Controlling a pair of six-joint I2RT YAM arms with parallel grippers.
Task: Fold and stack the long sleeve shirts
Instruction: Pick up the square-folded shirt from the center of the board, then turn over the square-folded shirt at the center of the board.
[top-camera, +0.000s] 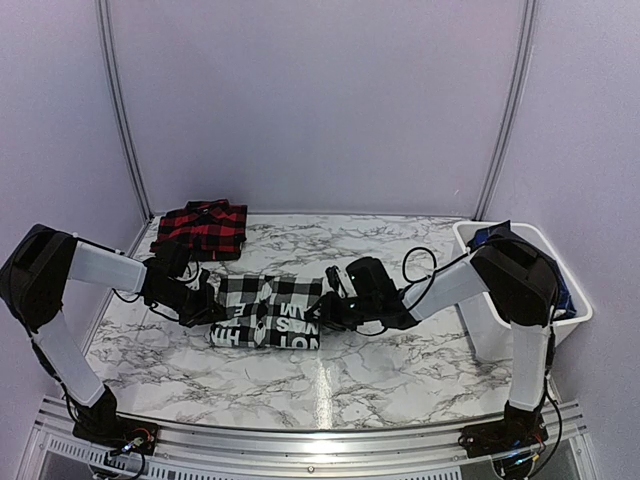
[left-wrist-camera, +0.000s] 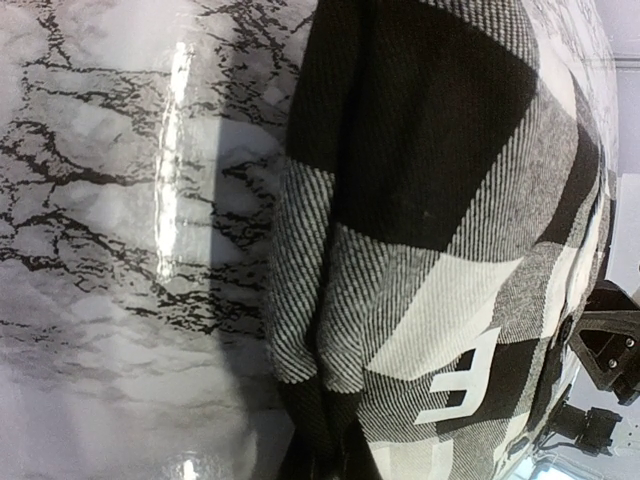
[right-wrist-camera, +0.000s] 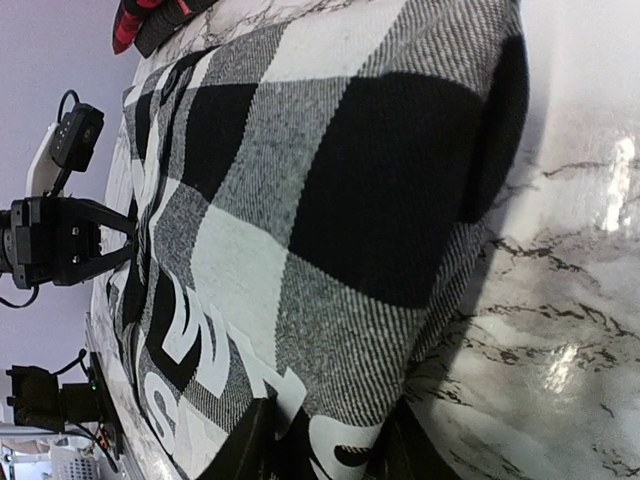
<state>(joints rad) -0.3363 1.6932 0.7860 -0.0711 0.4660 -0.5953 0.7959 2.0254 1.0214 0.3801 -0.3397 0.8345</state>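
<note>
A: Shirts are lying about: red shirt (top-camera: 205, 228), black-and-white shirt (top-camera: 265, 305). Are we looking at a home?

B: No. I am reading it as a robot lab, a test booth. Plain lilac wall panels (top-camera: 320, 100) are closing in the table (top-camera: 400, 370) on three sides, with metal posts (top-camera: 126, 120) running up the joints.

A: The marble-patterned top is shining like a showroom sample.

B: Agreed. Two robot arms, left arm (top-camera: 100, 268) and right arm (top-camera: 450, 285), are standing on a metal rail (top-camera: 300, 440) at the near edge. Cables (top-camera: 406, 265) are trailing loose. A white plastic bin (top-camera: 487, 335) is sitting at the right end.
</note>
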